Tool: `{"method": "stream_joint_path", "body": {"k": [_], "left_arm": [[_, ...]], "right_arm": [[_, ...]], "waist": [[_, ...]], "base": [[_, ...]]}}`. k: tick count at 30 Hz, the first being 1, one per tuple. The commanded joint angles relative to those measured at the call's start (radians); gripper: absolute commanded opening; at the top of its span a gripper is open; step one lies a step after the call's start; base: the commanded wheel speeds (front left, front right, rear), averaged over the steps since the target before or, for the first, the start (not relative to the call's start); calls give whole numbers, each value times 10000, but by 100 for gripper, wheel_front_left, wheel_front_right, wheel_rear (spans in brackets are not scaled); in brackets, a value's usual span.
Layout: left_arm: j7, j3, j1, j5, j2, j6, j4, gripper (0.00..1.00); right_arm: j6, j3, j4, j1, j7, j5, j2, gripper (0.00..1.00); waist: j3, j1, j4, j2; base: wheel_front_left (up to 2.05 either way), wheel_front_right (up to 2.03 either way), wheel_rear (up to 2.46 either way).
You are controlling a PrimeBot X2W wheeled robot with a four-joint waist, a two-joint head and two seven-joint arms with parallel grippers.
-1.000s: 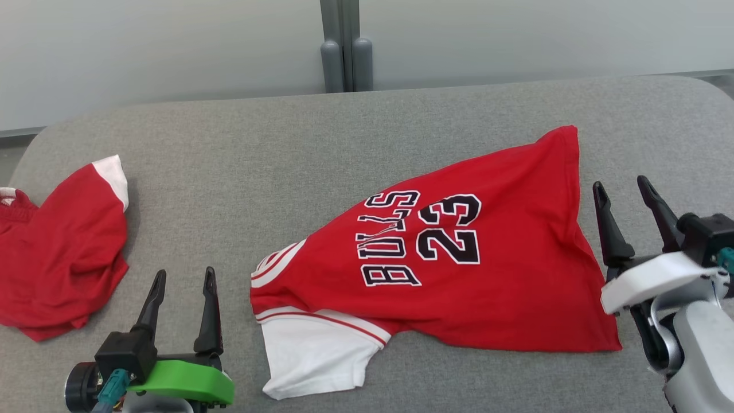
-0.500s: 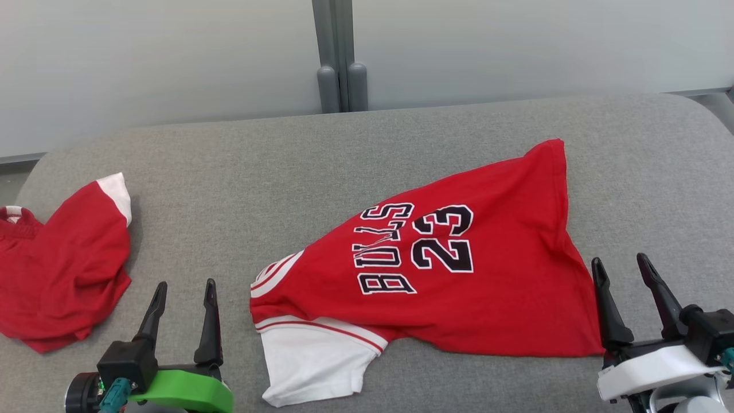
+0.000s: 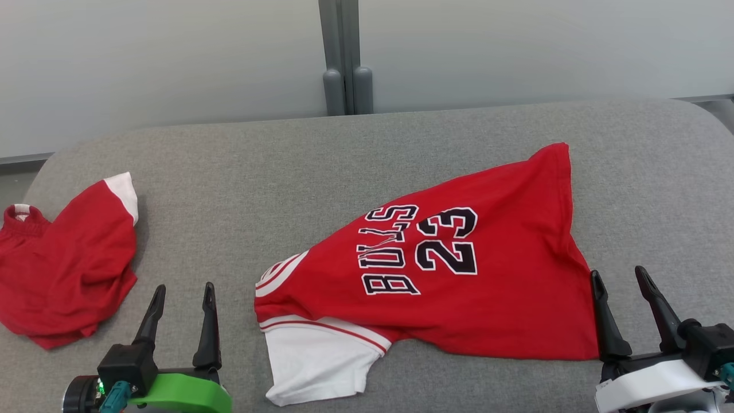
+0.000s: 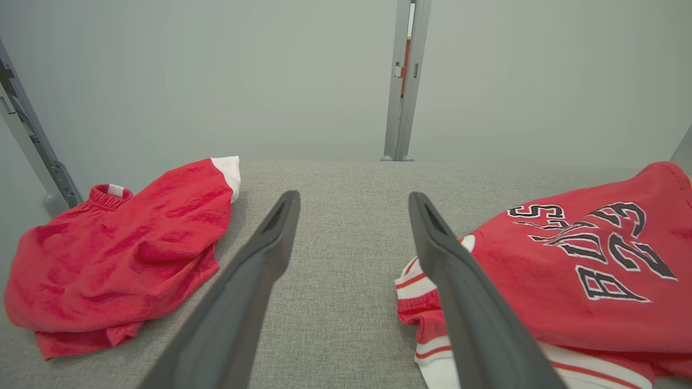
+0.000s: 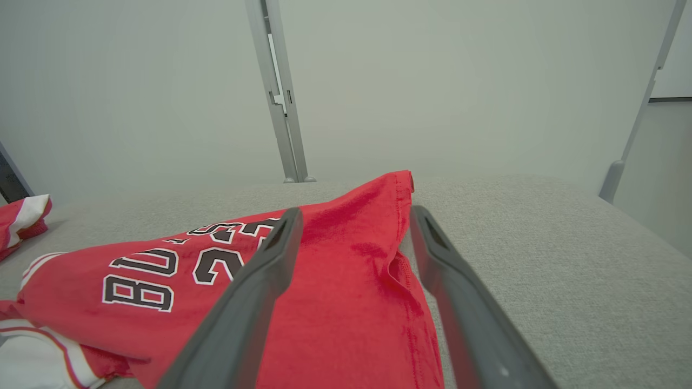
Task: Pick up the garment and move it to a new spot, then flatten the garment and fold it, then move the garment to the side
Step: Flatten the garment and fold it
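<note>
Red jersey point(image 3: 459, 287) lies rumpled mid-table point(image 3: 229, 172), hem by right gripper point(image 3: 617, 272), collar nr left gripper point(image 3: 184, 287); both sets of fingers spread, empty. I'd pinch hem corner & shoulder low, pull apart evenly to flatten.

Matt cloth jersey point(image 3: 459, 287) on rough woven tabletop point(image 3: 229, 189)

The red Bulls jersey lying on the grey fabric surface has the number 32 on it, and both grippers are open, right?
Not quite: the number on the red Bulls jersey is 23, not 32, as the head view shows. It does lie on the grey fabric surface, and the left gripper and right gripper are both open.
</note>
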Motion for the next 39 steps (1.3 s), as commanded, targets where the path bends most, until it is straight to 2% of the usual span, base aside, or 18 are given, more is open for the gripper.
{"method": "stream_joint_path", "body": {"k": [1,26,32,39], "left_arm": [[-4,43,110,29,26,-5,-15,100],[-4,97,189,-16,26,-44,78,100],[-4,-346,307,-214,24,-74,570,100],[-3,-1482,557,-43,37,-159,1457,100]], "right_arm": [[-14,18,-29,62,-27,-57,-3,100],[-15,132,264,-47,-28,-62,126,100],[-15,-65,683,5,-28,-100,157,100],[-15,-353,1795,-8,-28,-239,171,100]], "waist": [[-8,0,11,-1],[-7,0,11,-1],[85,0,23,-1],[285,0,89,-1]], "base": [[0,0,0],[0,0,0],[0,0,0],[0,0,0]]}}
